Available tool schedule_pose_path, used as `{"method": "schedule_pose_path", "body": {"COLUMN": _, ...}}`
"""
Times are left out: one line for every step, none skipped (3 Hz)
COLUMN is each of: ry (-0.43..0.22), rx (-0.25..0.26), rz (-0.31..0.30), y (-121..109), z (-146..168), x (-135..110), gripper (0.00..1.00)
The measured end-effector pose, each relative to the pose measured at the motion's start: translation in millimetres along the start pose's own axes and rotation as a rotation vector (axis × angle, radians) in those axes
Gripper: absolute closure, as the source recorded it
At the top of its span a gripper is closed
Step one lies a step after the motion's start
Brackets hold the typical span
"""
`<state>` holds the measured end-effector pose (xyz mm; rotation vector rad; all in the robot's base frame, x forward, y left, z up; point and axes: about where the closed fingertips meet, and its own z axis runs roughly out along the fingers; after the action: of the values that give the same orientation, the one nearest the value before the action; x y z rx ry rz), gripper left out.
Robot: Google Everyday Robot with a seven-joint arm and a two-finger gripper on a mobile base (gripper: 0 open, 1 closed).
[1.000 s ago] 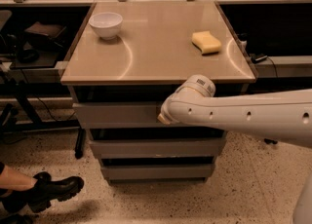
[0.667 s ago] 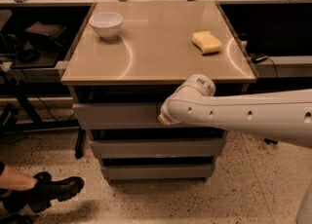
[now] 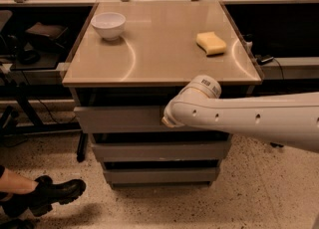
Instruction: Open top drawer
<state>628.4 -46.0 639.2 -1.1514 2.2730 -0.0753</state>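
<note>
Camera view: looks down from the front onto a tan table [image 3: 164, 61] with three grey drawer fronts stacked beneath it. Finds a white bowl [image 3: 108, 25] upright near the back left corner and a yellow sponge [image 3: 211, 43] lying flat toward the right edge, well apart from the bowl.

Places the top drawer [image 3: 119, 119] directly under the table's front edge, with a dark gap between them. Shows its flat, handle-less front reaching further left than the middle drawer front [image 3: 159, 151] and the bottom drawer front [image 3: 159, 174] below it. Cannot tell from this angle how far out it stands.

Picks up a white arm [image 3: 249, 118] coming in from the right edge and crossing in front of the right half of the top drawer. Puts the end effector [image 3: 165, 120] at the arm's leftmost tip, against the face of the top drawer just right of centre and about halfway down. Hides most of it behind the rounded wrist housing, but has it clenched; cannot tell whether anything is grasped.

Catches a black boot [image 3: 55, 195] on a bare leg at the lower left, resting on the speckled floor [image 3: 249, 193], well apart from the drawers.
</note>
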Motion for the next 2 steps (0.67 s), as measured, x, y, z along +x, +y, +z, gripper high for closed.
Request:
{"method": "schedule_pose_path", "body": {"ry": -0.013, "rx": 0.008, "rz": -0.047, "y": 12, "z": -10, "x": 6, "gripper": 1.0}}
{"method": "schedule_pose_path", "body": {"ry": -0.108, "rx": 0.048, "rz": -0.104, "y": 34, "z": -62, "x": 17, "gripper": 1.0}}
